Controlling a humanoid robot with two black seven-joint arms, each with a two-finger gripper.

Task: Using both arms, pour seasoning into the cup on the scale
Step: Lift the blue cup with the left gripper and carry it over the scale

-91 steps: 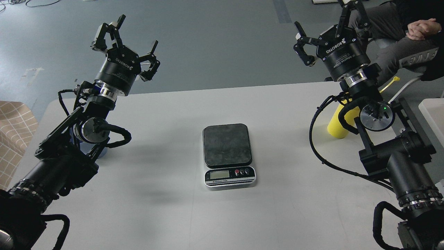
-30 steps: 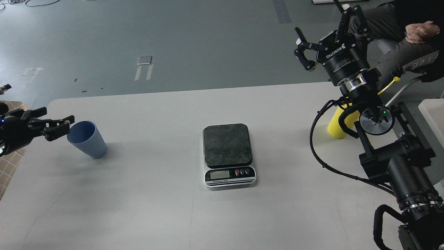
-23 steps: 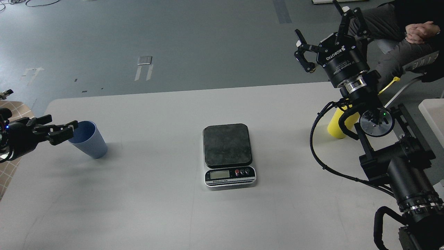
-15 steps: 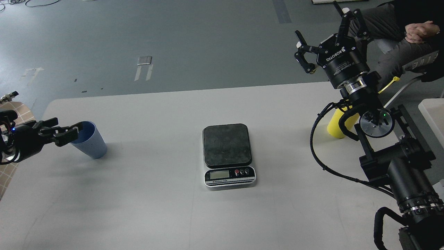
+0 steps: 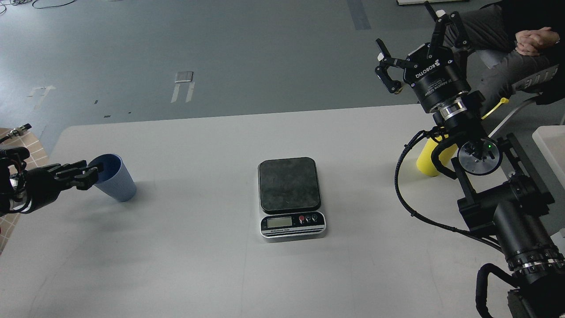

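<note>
The light blue ribbed cup [image 5: 115,179] stands upright on the table at the left. My left gripper [image 5: 90,170] comes in low from the left edge, closed, with its fingertips gripping the cup's left rim. The scale [image 5: 289,183] sits mid-table with a bare dark platform. My right gripper [image 5: 406,33] is open and empty, raised above the table's far right edge. The yellow seasoning bottle [image 5: 427,162] stands behind my right arm, mostly hidden; its thin cap tether [image 5: 496,106] sticks out to the right.
A seated person [image 5: 529,39] is at the top right, beyond the table. A white bin edge [image 5: 551,145] is at the far right. A tan checked surface [image 5: 33,143] lies off the table's left edge. The white table [image 5: 198,265] fills the foreground.
My left arm swung down from its raised pose to the left edge, uncovering the cup, and its gripper dropped lower until its tips overlap the cup's rim. The right gripper barely shifted.
</note>
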